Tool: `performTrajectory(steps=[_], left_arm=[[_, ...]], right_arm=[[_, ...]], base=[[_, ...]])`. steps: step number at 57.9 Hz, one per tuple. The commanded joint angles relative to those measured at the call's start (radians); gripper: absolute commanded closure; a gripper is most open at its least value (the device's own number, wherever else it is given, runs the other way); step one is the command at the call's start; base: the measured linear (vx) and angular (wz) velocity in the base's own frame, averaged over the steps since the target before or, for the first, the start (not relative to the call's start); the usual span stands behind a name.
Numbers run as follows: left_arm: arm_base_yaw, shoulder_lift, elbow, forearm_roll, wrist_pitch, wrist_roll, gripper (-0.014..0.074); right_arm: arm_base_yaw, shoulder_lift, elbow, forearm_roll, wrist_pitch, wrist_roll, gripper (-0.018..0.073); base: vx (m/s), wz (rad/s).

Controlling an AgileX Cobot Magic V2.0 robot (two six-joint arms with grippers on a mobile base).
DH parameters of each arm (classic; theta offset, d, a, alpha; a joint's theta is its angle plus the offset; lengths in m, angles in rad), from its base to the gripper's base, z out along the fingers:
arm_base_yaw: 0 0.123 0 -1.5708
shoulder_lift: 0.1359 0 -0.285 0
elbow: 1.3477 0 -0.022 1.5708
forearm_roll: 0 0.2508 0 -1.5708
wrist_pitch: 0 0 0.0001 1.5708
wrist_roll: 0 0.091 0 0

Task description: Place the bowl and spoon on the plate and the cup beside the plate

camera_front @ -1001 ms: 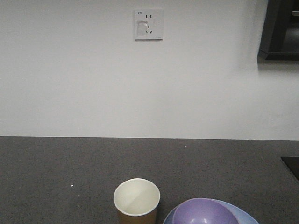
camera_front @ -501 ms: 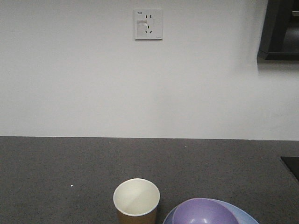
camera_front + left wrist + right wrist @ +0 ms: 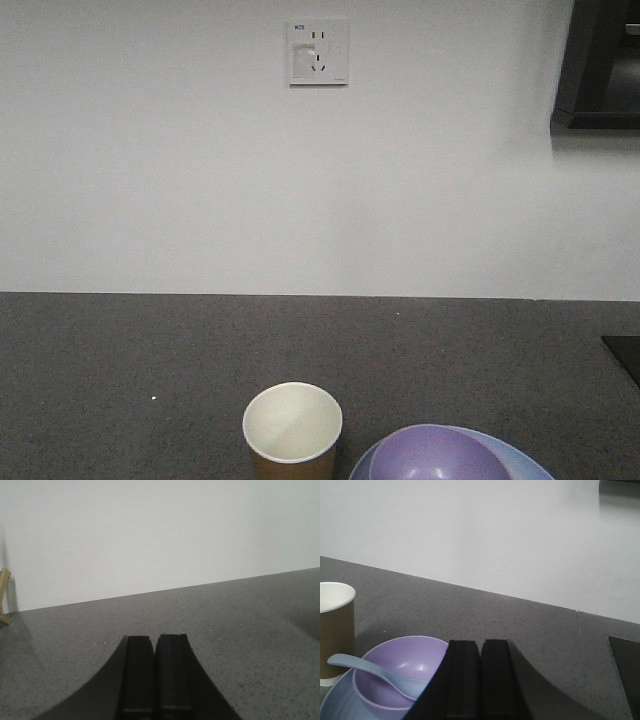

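Observation:
The lavender bowl [image 3: 395,670] sits on the pale blue-grey plate [image 3: 337,702], and the pale spoon [image 3: 375,672] lies in the bowl with its handle pointing left. The brown paper cup [image 3: 335,630] stands upright just left of the plate. In the front view the cup [image 3: 292,430], bowl [image 3: 435,455] and plate [image 3: 525,462] show at the bottom edge. My right gripper [image 3: 480,645] is shut with nothing in it, just right of the bowl. My left gripper [image 3: 155,640] is shut over bare dark counter, holding nothing.
The dark speckled counter [image 3: 150,340] runs back to a white wall with a socket [image 3: 318,52]. A black panel [image 3: 626,665] lies at the counter's right. A dark cabinet [image 3: 600,65] hangs at upper right. A wooden piece [image 3: 4,595] shows at the far left.

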Motion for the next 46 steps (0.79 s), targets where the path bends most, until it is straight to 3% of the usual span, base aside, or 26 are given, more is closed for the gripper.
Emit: performTrajectory(steps=[1, 32, 37, 46], left_arm=[[-0.006, -0.017, -0.025, -0.006, -0.079, -0.002, 0.0599], [-0.006, -0.017, -0.025, -0.006, -0.079, -0.002, 0.0599], [-0.006, -0.017, -0.025, -0.006, -0.079, -0.002, 0.0599], [-0.006, -0.017, -0.025, -0.006, -0.079, -0.002, 0.0599]], right_arm=[[0.0, 0.007, -0.029, 0.004, -0.079, -0.011, 0.0565], [0.0, 0.007, -0.029, 0.004, -0.082, 0.007, 0.0565], [0.0, 0.007, -0.029, -0.035, -0.075, 0.103, 0.0565], [0.0, 0.007, -0.017, -0.275, -0.063, 0.404, 0.0565]], base=[[0.0, 0.0], [0.0, 0.0], [0.0, 0.0], [0.0, 0.0]])
